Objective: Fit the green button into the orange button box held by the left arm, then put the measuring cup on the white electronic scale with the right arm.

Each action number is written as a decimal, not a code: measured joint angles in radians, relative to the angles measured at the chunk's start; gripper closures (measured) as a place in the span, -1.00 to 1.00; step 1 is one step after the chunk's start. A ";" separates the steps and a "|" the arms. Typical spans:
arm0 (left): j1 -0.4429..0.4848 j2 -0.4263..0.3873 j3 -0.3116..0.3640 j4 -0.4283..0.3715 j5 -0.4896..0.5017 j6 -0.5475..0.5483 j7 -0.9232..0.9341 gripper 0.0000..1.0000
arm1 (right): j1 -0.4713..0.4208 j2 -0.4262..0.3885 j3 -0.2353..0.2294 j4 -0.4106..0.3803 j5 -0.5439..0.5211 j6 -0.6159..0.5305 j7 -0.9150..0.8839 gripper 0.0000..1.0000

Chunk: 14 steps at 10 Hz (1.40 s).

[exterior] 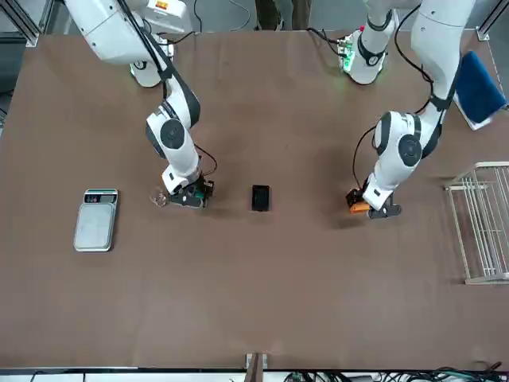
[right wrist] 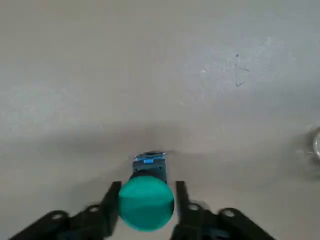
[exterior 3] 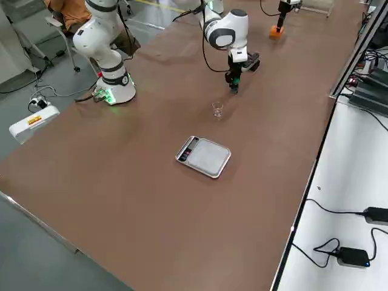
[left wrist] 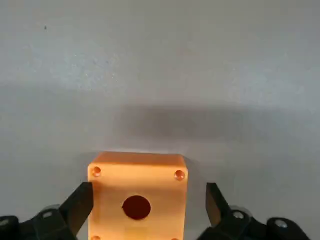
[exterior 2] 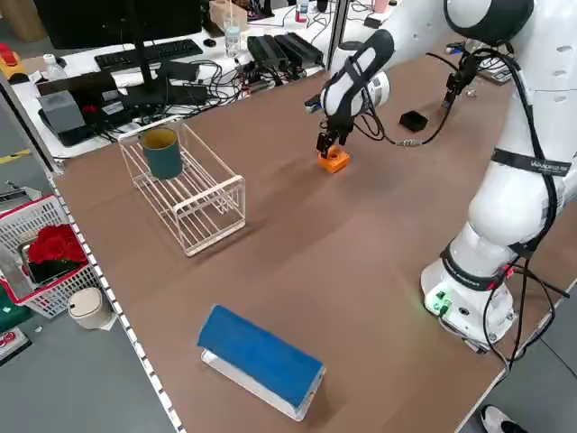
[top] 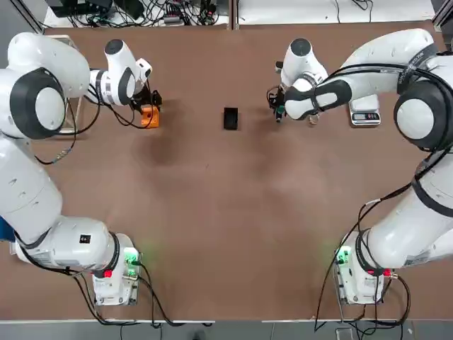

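Shows green button [right wrist: 146,203] nearest, at right gripper [right wrist: 149,184], 1 o'clock from above; cannot confirm clamping — could slip if loose. Finds left gripper [left wrist: 150,185] spread around orange button box [left wrist: 160,200], 10 o'clock — unclamped, could skid.

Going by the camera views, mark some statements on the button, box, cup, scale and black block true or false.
1. The green round-capped button is between the fingers of the right hand. True.
2. The button already sits in the hole of the orange cube-like box. False: that round hole is empty.
3. The clear measuring cup stands on the white rectangular scale. False: it stands on the brown table, beside the scale.
4. The black block lies on the table between the two hands. True.
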 joint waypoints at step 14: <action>-0.001 0.010 0.003 -0.021 0.003 -0.032 -0.009 -0.99 | 0.273 0.152 0.027 0.485 -0.007 -0.309 0.125 0.26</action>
